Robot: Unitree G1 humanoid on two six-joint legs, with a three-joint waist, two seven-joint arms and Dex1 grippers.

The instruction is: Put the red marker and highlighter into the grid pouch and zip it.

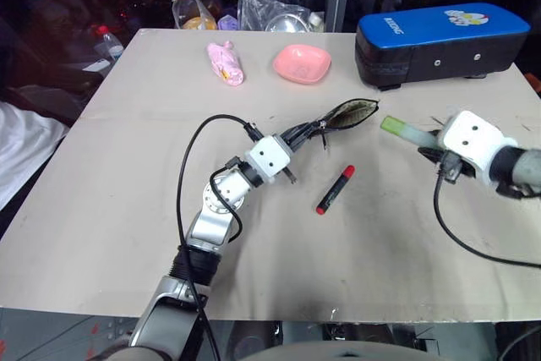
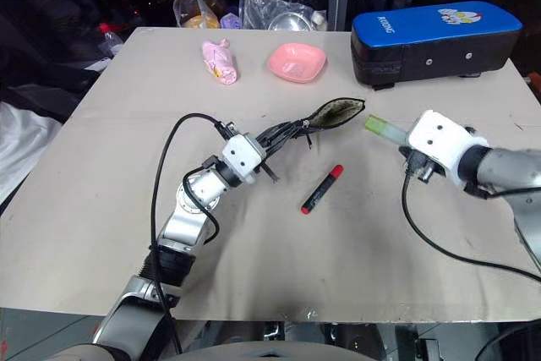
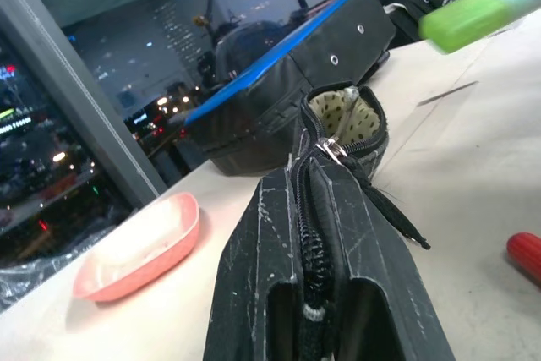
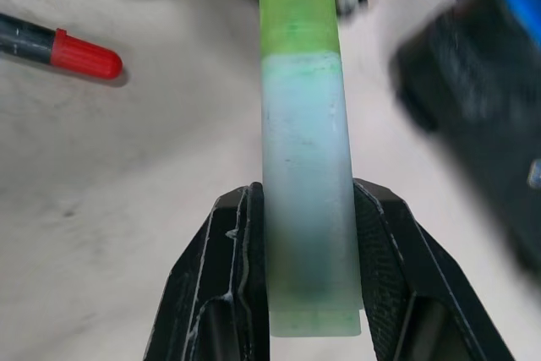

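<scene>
One highlighter (image 4: 306,150) in right jaws; one red marker (image 1: 335,189) on table.

The two eye views look forward and down from the head over the whole table (image 1: 101,209), sharing almost the same scene with a slight sideways offset. The left wrist view sits low and very close behind the pouch (image 3: 338,209), facing along it toward the case (image 3: 279,99) and bowl (image 3: 139,247). The right wrist view looks closely along the highlighter (image 4: 306,158) toward the tabletop and marker (image 4: 63,48).
</scene>
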